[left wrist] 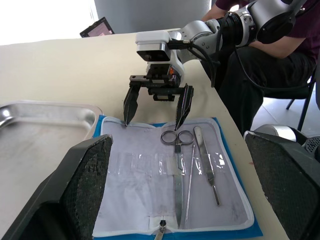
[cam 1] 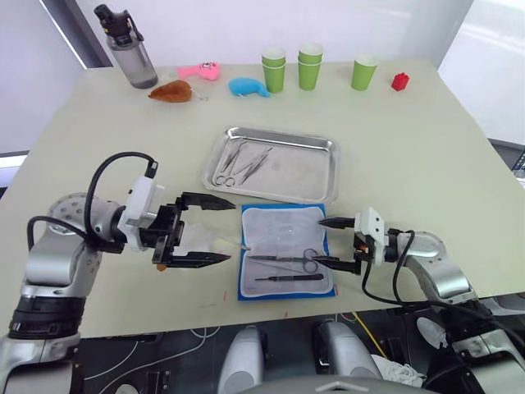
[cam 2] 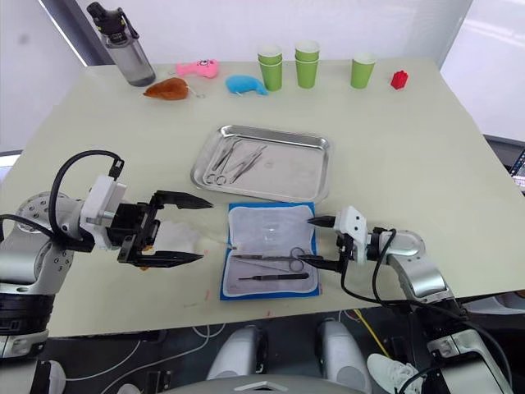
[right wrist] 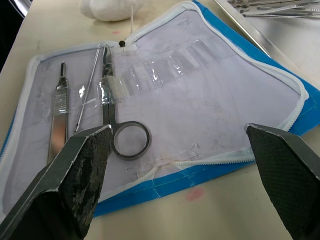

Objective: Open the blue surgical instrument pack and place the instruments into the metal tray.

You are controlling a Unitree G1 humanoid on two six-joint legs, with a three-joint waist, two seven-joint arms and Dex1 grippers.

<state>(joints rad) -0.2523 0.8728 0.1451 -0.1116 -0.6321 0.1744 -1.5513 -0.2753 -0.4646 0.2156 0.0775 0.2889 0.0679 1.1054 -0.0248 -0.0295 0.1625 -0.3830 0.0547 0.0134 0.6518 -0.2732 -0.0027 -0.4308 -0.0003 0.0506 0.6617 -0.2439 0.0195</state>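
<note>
Near the table's front edge, the blue surgical instrument pack (cam 1: pixel 286 253) lies fully unfolded, white lining up, just in front of the metal tray (cam 1: pixel 275 163). Three instruments remain in its clear pockets: ring-handled scissors (cam 1: pixel 287 258), a thin probe beside them (right wrist: pixel 89 84), and a darker flat-handled tool (cam 1: pixel 288 278) nearest the front edge. Inside the tray, toward its left end, rest several slender instruments (cam 1: pixel 240 163), some with ring handles.

On the pack's right side, the right gripper (cam 1: pixel 335 242) hovers with its fingers spread wide and nothing between them; one fingertip sits close to the scissors' rings. On the pack's left side, the left gripper (cam 1: pixel 217 231) is likewise wide open and empty, pointing toward the pack, with a small white wad (right wrist: pixel 111 8) on the table just beneath it.

Along the far edge of the table stand a grey water bottle (cam 1: pixel 127 48), a brown plush toy (cam 1: pixel 171 91), a pink toy (cam 1: pixel 200 71), a blue whale-shaped toy (cam 1: pixel 248 86), green paper cups (cam 1: pixel 310 66) and a small red block (cam 1: pixel 399 81).
</note>
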